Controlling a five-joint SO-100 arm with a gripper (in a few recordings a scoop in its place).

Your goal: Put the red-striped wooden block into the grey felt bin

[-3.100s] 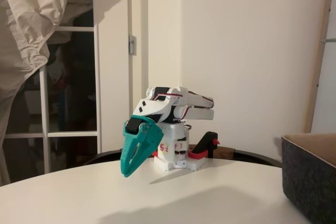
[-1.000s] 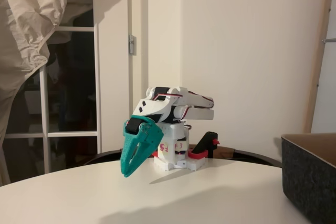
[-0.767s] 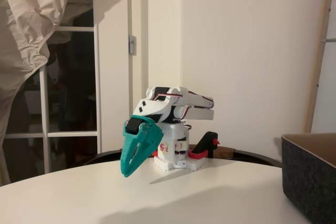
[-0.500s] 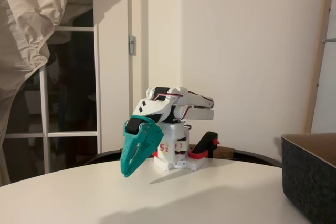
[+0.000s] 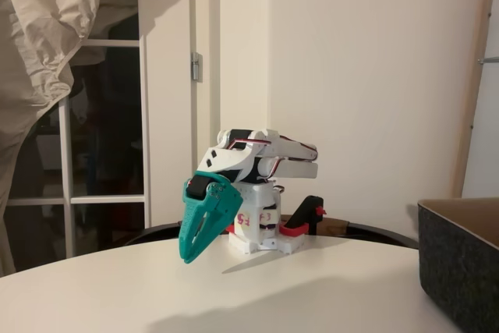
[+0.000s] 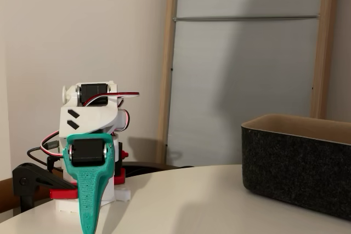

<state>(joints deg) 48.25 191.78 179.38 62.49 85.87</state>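
**Folded at rest, nothing in hand**

My fingers (image 5: 189,249) are pressed together, empty, tips near the table's (image 5: 257,294) far edge; nothing has changed. The grey felt bin (image 5: 460,267) sits at the right edge.

The gripper (image 6: 88,212) points mostly outward, the bin (image 6: 299,163) well apart. I can't locate the block, so the task hasn't started.

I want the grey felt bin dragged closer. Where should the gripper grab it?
On the grey felt bin, probably the top edge of the wall facing the arm, from above: that wall stands straight, so the fingers can straddle it; the whole bin looks far too wide.
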